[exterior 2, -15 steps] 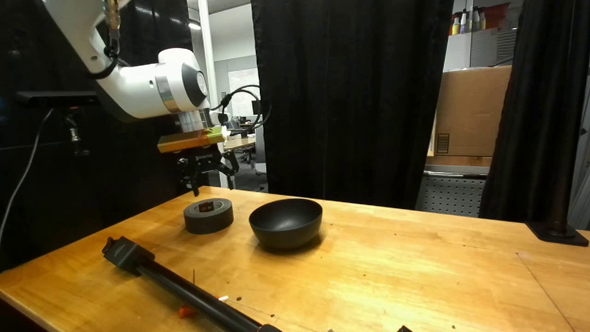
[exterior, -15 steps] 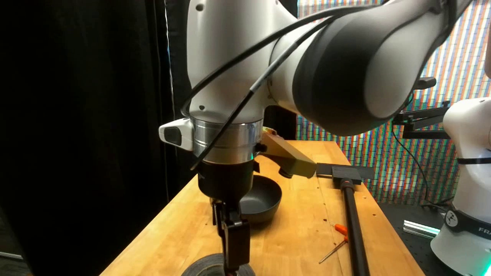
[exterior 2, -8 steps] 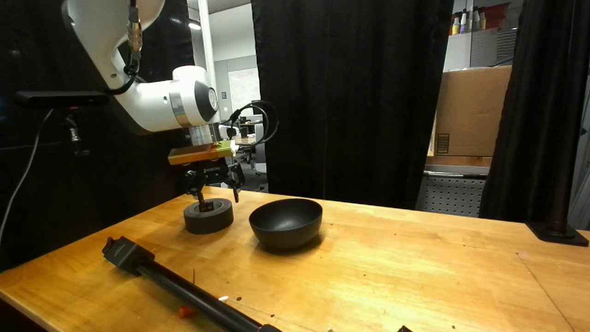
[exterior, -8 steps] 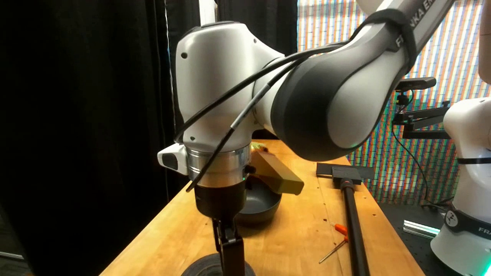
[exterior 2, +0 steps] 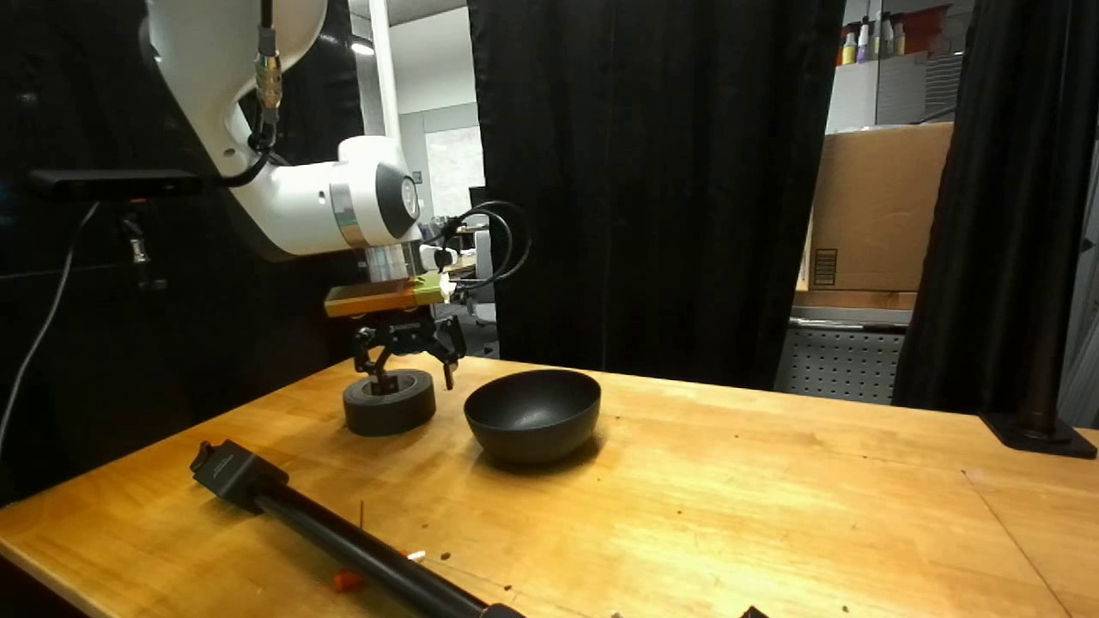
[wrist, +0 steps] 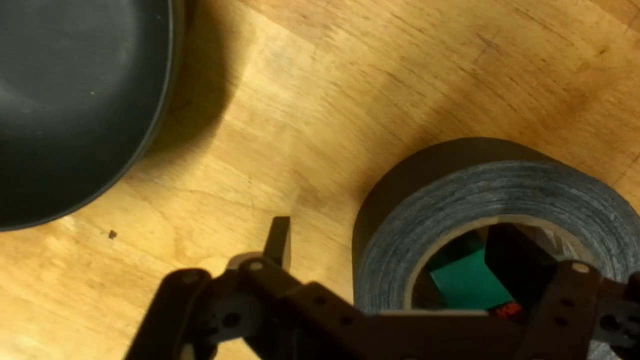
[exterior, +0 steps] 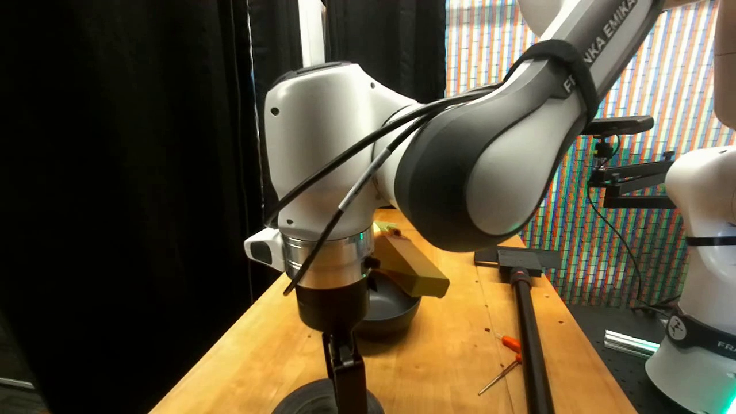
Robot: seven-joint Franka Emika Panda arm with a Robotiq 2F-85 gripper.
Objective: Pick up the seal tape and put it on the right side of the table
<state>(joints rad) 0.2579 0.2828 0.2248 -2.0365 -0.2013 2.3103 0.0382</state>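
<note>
The seal tape, a thick dark grey roll (exterior 2: 391,416), lies flat on the tan wooden table (exterior 2: 730,506). It also shows in the wrist view (wrist: 500,192) and at the bottom of an exterior view (exterior: 305,399). My gripper (exterior 2: 418,382) is open and low over the roll, straddling its wall on the bowl side. One finger reaches down into the hollow centre; the other finger (wrist: 278,242) is outside, apart from the roll's outer face. Green and red colouring shows inside the hollow. Part of the roll is hidden behind the gripper in the wrist view.
A round black bowl (exterior 2: 532,429) stands close to the outer finger, also in the wrist view (wrist: 75,125). A black long-handled T-shaped tool (exterior: 529,339) lies along the table, with orange-handled screwdrivers (exterior: 510,344) beside it. A black post base (exterior 2: 1037,433) stands at the far end.
The arm has come down, and the gripper has moved slightly toward the bowl. One finger has entered the roll's hollow. The gripper has stayed open; the roll and bowl look unmoved.
</note>
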